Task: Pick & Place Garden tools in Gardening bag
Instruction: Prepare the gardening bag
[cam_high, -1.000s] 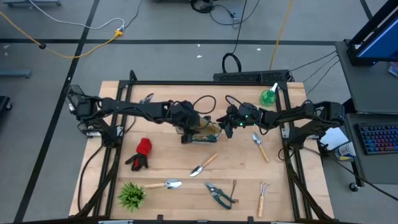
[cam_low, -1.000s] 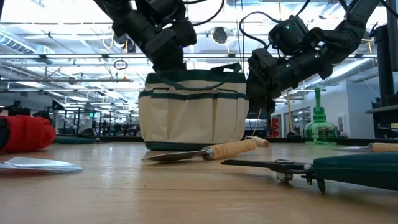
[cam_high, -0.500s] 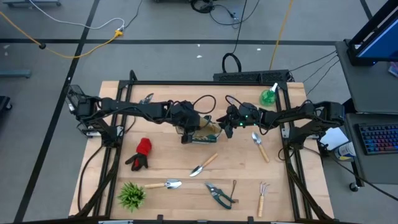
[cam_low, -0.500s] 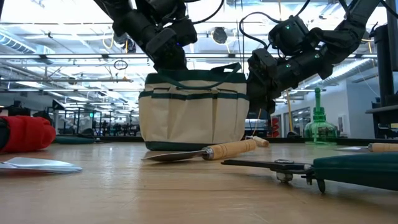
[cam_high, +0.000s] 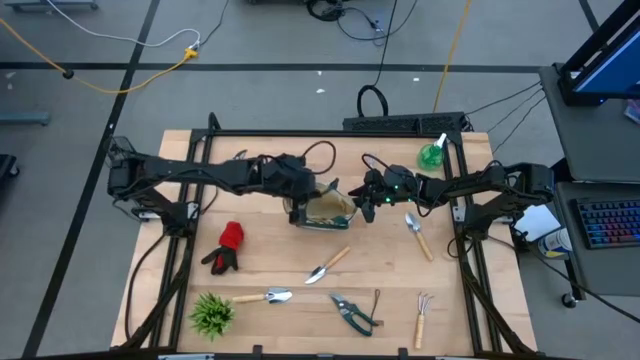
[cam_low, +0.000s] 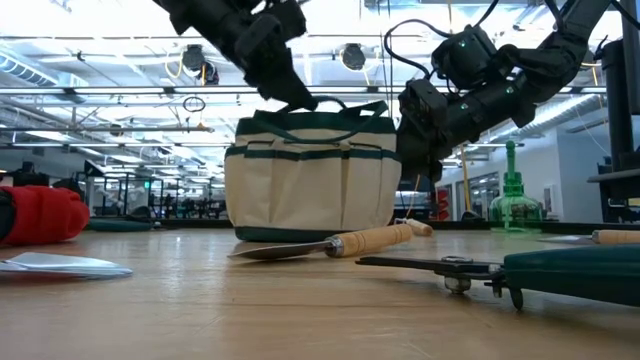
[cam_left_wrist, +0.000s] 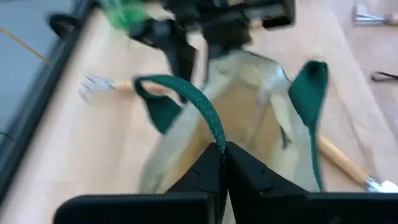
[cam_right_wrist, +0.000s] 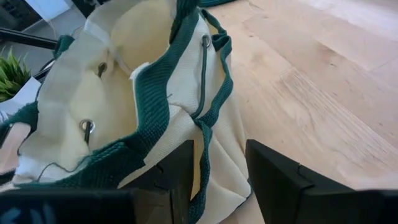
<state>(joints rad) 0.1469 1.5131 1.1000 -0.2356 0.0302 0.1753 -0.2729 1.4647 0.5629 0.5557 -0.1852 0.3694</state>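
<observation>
The cream gardening bag (cam_high: 328, 211) with green trim stands upright on its base at the table's middle (cam_low: 310, 190). My left gripper (cam_left_wrist: 222, 149) is above the bag's left side (cam_high: 303, 203), shut on one green handle loop. My right gripper (cam_right_wrist: 217, 168) is at the bag's right end (cam_high: 361, 206), part open around its rim. Garden tools lie loose on the table: a trowel (cam_high: 328, 265), a second trowel (cam_high: 262, 297), pruners (cam_high: 352, 312), a hand fork (cam_high: 422, 318), a red-and-black glove (cam_high: 228, 247) and a green spray bottle (cam_high: 432, 153). My left gripper pinches the green handle strap (cam_left_wrist: 214, 134) between its two fingertips, near the top of the loop. It comes slanting down from the table's left side. The loop (cam_low: 335, 104) stands raised over the bag's mouth, and the bag rests on the table. My right gripper has the bag's right end between its fingers, at the green-trimmed rim (cam_right_wrist: 206, 134). It comes nearly level from the table's right side. Whether one finger (cam_right_wrist: 177, 168) is inside the mouth is hidden. The bag stands upright on the table.
A spiky green plant (cam_high: 211, 313) stands at the near left corner. Another trowel (cam_high: 417, 235) lies right of the bag, and a dark tool (cam_high: 237, 158) lies at the far left. Black frame rails run along the table's left and right edges.
My left gripper has risen from the bag's mouth with the handle strap in its tips. The handle loop now stands higher. The bag's base has stayed on the table.
</observation>
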